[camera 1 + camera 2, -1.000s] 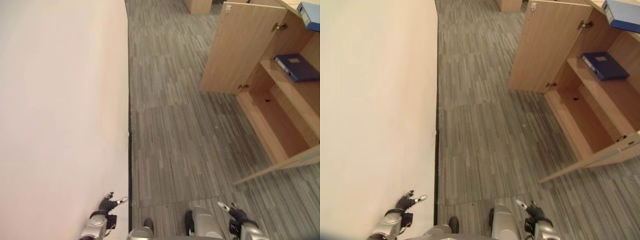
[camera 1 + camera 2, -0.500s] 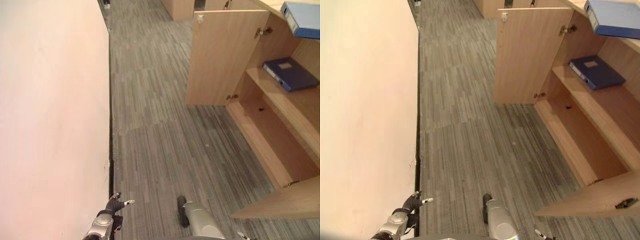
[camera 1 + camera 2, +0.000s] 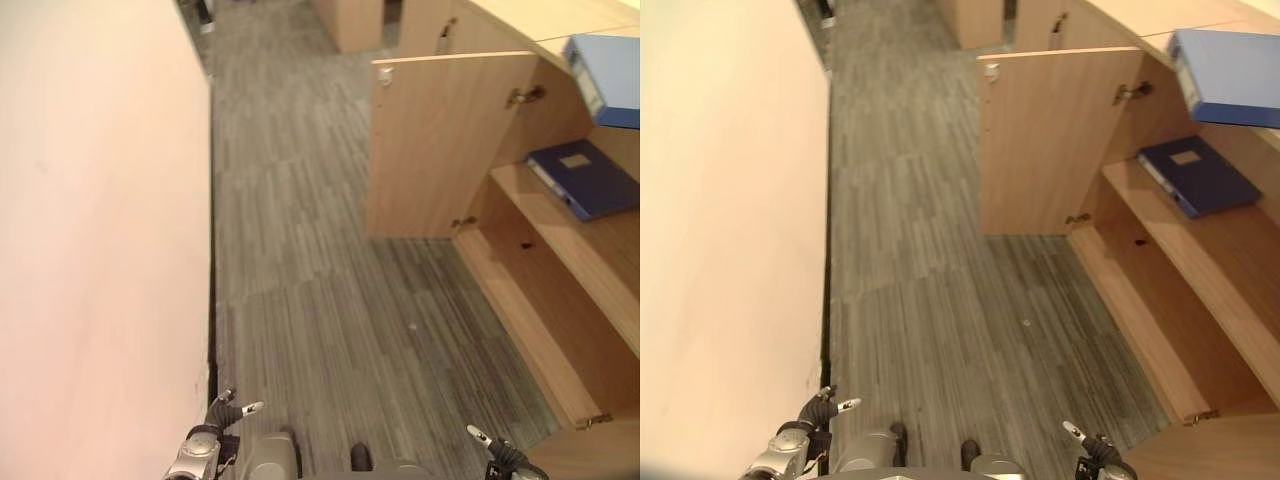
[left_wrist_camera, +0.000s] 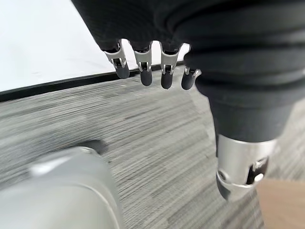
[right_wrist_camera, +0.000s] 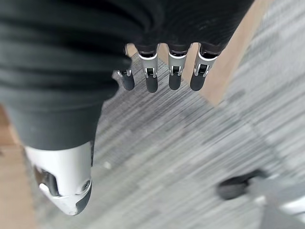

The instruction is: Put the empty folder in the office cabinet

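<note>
While both robot hands hang empty, a folder (image 3: pixel 1197 176) lies in the cabinet (image 3: pixel 1160 290).

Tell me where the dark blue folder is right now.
The dark blue folder lies flat on the open cabinet's upper shelf, on the robot's right, beneath the light blue folder.

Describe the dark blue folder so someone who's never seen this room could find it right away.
Look at the open wooden cabinet on the right. The dark blue folder lies flat on its upper inside shelf. The other folder, lighter blue, sits higher up, on top of the cabinet.
</note>
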Available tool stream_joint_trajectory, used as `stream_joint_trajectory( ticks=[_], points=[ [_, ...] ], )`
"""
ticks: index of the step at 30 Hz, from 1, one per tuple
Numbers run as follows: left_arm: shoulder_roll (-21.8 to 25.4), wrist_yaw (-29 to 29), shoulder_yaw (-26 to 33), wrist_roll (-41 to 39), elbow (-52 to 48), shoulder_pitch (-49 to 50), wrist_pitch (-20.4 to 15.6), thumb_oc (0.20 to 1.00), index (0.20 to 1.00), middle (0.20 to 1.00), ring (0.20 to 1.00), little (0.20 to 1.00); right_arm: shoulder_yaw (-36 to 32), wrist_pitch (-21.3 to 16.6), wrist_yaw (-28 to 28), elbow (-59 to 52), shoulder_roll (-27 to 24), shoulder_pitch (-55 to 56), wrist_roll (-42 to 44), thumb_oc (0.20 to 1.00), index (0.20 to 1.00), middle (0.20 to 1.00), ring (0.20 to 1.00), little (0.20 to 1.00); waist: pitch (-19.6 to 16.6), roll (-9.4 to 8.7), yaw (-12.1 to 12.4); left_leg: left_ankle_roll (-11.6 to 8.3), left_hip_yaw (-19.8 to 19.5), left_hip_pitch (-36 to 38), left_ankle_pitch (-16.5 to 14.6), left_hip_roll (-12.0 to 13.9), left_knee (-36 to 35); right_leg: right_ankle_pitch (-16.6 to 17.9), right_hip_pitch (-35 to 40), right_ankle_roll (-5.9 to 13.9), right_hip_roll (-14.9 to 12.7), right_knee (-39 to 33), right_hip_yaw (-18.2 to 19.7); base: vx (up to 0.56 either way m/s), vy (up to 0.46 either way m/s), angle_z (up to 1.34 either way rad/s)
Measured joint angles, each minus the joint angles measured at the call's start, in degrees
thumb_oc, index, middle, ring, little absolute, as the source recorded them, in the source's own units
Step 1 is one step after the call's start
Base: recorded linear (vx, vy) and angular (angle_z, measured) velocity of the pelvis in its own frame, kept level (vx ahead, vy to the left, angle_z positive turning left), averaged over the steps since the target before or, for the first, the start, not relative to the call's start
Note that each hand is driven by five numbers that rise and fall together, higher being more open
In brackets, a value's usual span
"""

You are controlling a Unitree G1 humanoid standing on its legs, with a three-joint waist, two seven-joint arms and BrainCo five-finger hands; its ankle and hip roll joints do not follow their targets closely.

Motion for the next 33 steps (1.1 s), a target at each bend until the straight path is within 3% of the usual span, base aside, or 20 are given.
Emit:
stream_joint_trajectory(
  ticks=[2, 4, 7, 8, 9, 10, 11, 12, 14, 16, 19, 20, 21, 23, 24, 25, 28, 30, 32, 33],
  points=[
    [0.2, 0.0, 0.2, 0.0, 0.1, 0.1, 0.1, 1.0, 1.0, 1.0, 1.0, 1.0, 0.4, 0.0, -0.1, -0.2, -0.5, -0.5, 0.0, 1.0, 1.0, 1.0, 1.0, 1.0, 0.7, 1.11, 1.0, 0.38, -3.3, -2.2, 1.9, -1.6, -3.7, -1.6, 1.9, -0.04, -0.2, 0.0, 4.2, 0.55, 0.031, -1.2],
    [0.4, 0.1, 0.3, 0.0, 1.5, -0.8, 0.0, 1.0, 1.0, 1.0, 1.0, 1.0, 0.2, 0.2, -0.2, -0.1, -0.4, 0.5, 0.0, 1.0, 1.0, 1.0, 1.0, 1.0, 0.6, 1.14, 1.5, 0.18, -7.6, -4.3, 1.8, -3.1, -3.7, -6.1, 4.3, -2.29, -1.0, 0.7, 7.9, 0.5, 0.105, -0.82],
    [0.2, 0.0, 0.6, 0.0, 4.4, 0.2, 0.2, 1.0, 1.0, 1.0, 1.0, 1.0, -0.4, 0.0, -0.1, 0.0, -0.3, 0.6, 0.0, 1.0, 1.0, 1.0, 1.0, 1.0, 0.3, 0.83, 5.3, 0.18, -8.4, -5.2, 0.1, -1.7, -0.4, -12.5, 6.5, -0.78, -3.9, 3.9, 16.4, 0.34, 0.157, -1.64],
    [0.9, 0.1, 0.7, 0.1, 4.3, 0.2, 0.5, 1.0, 1.0, 1.0, 1.0, 1.0, 0.0, 0.1, 0.0, -0.3, 0.7, 0.6, 0.0, 1.0, 1.0, 1.0, 1.0, 1.0, 1.0, -1.59, 6.3, -0.98, -5.8, -5.2, 2.5, -4.7, 5.7, -13.7, 8.4, 3.89, -8.2, 5.6, 17.8, 0.55, 0.365, -1.88],
    [1.2, 0.1, 0.7, 0.1, 4.4, 0.1, 0.5, 1.0, 1.0, 1.0, 1.0, 1.0, -0.7, 0.2, 0.1, 0.0, 1.8, 0.4, -0.1, 1.0, 1.0, 1.0, 1.0, 1.0, 1.5, -2.56, 6.9, 1.46, -5.1, -4.3, 2.8, -5.6, 8.1, -13.0, 7.4, 5.3, -9.4, 9.2, 18.6, 0.52, 0.41, -1.64],
    [1.2, 0.1, 1.2, 0.1, 3.2, 0.4, 0.5, 1.0, 1.0, 1.0, 1.0, 1.0, -3.0, -0.4, 0.2, -0.3, 3.5, 0.5, -0.1, 1.0, 1.0, 1.0, 1.0, 1.0, 1.0, -2.52, 7.2, 4.49, -3.1, -3.7, 1.7, -5.5, 8.4, -12.7, 4.1, 8.91, -8.9, 15.4, 19.8, 0.31, 0.318, -0.97],
    [1.3, 0.1, 1.1, 0.1, 3.2, -0.4, 0.3, 1.0, 1.0, 1.0, 1.0, 1.0, -3.0, -0.6, 0.2, -0.7, 3.9, 0.8, -0.1, 1.0, 1.0, 1.0, 1.0, 1.0, 0.4, -3.17, 6.9, 5.27, -2.5, -3.4, 0.9, -5.6, 8.5, -12.3, 3.6, 9.94, -8.7, 16.8, 19.9, 0.3, 0.297, -0.76],
    [1.4, 0.0, 0.4, 0.2, 3.0, -1.7, 0.1, 1.0, 1.0, 1.0, 1.0, 1.0, -2.7, -0.5, 0.4, -0.1, 4.9, 2.1, -0.1, 1.0, 1.0, 1.0, 1.0, 1.0, -0.1, -3.48, 6.1, 7.41, 0.3, -2.0, -1.6, -7.0, 9.5, -9.8, 2.5, 14.05, -9.2, 19.0, 22.6, 0.34, 0.319, -0.59],
    [1.3, 0.0, -0.2, 0.3, 2.8, -3.0, 0.0, 1.0, 1.0, 1.0, 1.0, 1.0, -2.1, -0.2, 0.6, -0.2, 5.0, 2.8, 0.0, 1.0, 1.0, 1.0, 1.0, 1.0, -2.1, -4.51, 5.3, 9.21, 3.5, 0.0, -4.5, -8.4, 8.7, -6.8, -0.2, 16.83, -9.8, 23.2, 24.1, 0.24, 0.224, -0.77],
    [1.6, 0.1, -1.0, 0.7, 2.7, -2.2, 0.1, 1.0, 1.0, 1.0, 1.0, 1.0, -2.2, -0.2, 0.9, -0.4, 5.1, 3.0, 0.1, 1.0, 1.0, 1.0, 1.0, 1.0, -4.2, -3.41, 3.9, 10.22, 5.0, 2.7, -3.0, -8.6, 5.3, -5.6, -3.3, 18.76, -8.1, 28.9, 23.7, 0.12, 0.181, -0.6],
    [3.0, 0.0, -2.3, 0.6, 0.3, -2.3, -0.1, 1.0, 1.0, 1.0, 1.0, 1.0, -1.4, 0.2, 1.2, -0.7, 5.6, 2.4, 0.1, 1.0, 1.0, 1.0, 1.0, 1.0, -5.3, -2.77, 3.6, 12.55, 8.6, 5.5, -1.3, -8.7, 1.6, -5.1, -9.1, 19.63, -6.3, 34.3, 18.9, 0.07, 0.235, -0.64],
    [3.2, 0.0, -2.4, 0.6, -0.1, -2.6, 0.0, 1.0, 1.0, 1.0, 1.0, 1.0, -1.3, 0.1, 1.2, -0.7, 5.6, 1.7, 0.1, 1.0, 1.0, 1.0, 1.0, 1.0, -5.2, -2.28, 3.2, 13.39, 9.0, 5.6, -2.0, -8.7, 1.6, -5.0, -10.7, 19.85, -6.5, 35.6, 16.0, 0.03, 0.266, -0.77],
    [3.8, 0.1, -3.0, 0.6, -1.0, -2.6, 0.0, 1.0, 1.0, 1.0, 1.0, 1.0, -1.3, -0.2, 1.2, -1.0, 6.1, 0.8, 0.2, 1.0, 1.0, 1.0, 1.0, 1.0, -5.0, -1.83, 2.9, 14.63, 11.7, 5.9, -1.8, -8.5, 0.9, -4.4, -13.3, 20.8, -8.3, 38.1, 8.5, 0.07, 0.31, -0.73],
    [4.3, 0.0, -4.0, 0.6, -1.3, -2.3, 0.0, 1.0, 1.0, 1.0, 1.0, 1.0, -1.3, -0.2, 1.2, -0.8, 6.8, -0.1, 0.2, 1.0, 1.0, 1.0, 1.0, 1.0, -4.7, -1.38, 3.7, 14.88, 13.9, 6.7, -2.1, -8.0, 0.6, -4.4, -14.6, 20.88, -9.1, 38.3, 3.3, 0.14, 0.264, -0.66],
    [4.3, 0.1, -3.9, 0.6, -1.2, -2.5, 0.0, 1.0, 1.0, 1.0, 1.0, 1.0, -1.4, -0.2, 1.1, -0.9, 6.9, -0.2, 0.2, 1.0, 1.0, 1.0, 1.0, 1.0, -4.4, -0.99, 3.5, 14.66, 15.3, 7.5, -3.1, -7.6, 0.0, -4.5, -14.4, 20.77, -9.2, 37.2, 0.9, 0.17, 0.19, -1.21],
    [4.5, 0.1, -3.8, 0.6, -1.3, -0.2, 0.1, 1.0, 1.0, 1.0, 1.0, 1.0, -1.4, -0.6, 1.2, -1.3, 7.2, -0.8, 0.0, 1.0, 1.0, 1.0, 1.0, 1.0, -4.4, -0.78, 4.6, 13.59, 19.6, 10.4, -3.0, -7.2, -3.0, -4.9, -14.7, 20.04, -12.0, 32.9, -7.9, 0.19, 0.141, -1.46],
    [4.7, 0.0, -3.6, 0.5, -1.2, 1.9, 0.3, 1.0, 1.0, 1.0, 1.0, 1.0, -0.4, -0.9, 1.0, -1.2, 7.1, -1.2, 0.0, 1.0, 1.0, 1.0, 1.0, 1.0, -4.7, -1.14, 3.7, 12.13, 23.0, 10.8, -4.2, -7.1, -3.1, -4.9, -14.0, 19.13, -12.6, 21.6, -14.6, 0.24, 0.075, -1.08],
    [3.5, 0.2, -2.4, 0.4, -0.9, 2.0, 0.3, 1.0, 1.0, 1.0, 1.0, 1.0, 0.2, -0.6, 0.9, -0.7, 6.5, -1.4, 0.0, 1.0, 1.0, 1.0, 1.0, 1.0, -4.1, 0.21, 3.8, 10.93, 25.4, 11.3, -5.6, -5.4, -2.7, -5.4, -16.7, 16.76, -12.8, 18.8, -23.9, 0.11, 0.009, -0.76],
    [3.2, -0.1, -1.6, 0.1, -0.9, 2.5, 0.4, 1.0, 1.0, 1.0, 1.0, 1.0, 0.6, -0.6, 0.6, -1.4, 6.1, -0.7, -0.1, 1.0, 1.0, 1.0, 1.0, 1.0, -4.1, 0.54, 2.2, 10.55, 27.2, 11.5, -5.4, -4.8, -3.1, -2.5, -17.8, 16.4, -13.5, 14.7, -28.0, 0.15, -0.018, -0.45],
    [2.8, -0.1, -1.5, 0.1, -1.3, 3.2, 0.1, 1.0, 1.0, 1.0, 1.0, 1.0, 0.7, -0.5, 0.5, -1.4, 6.0, 1.5, -0.1, 1.0, 1.0, 1.0, 1.0, 1.0, -4.8, 0.89, 2.1, 9.53, 28.0, 12.6, -5.9, -4.6, -3.3, 0.3, -18.0, 15.0, -14.0, 14.5, -28.6, 0.18, -0.049, -0.34]
  ],
)
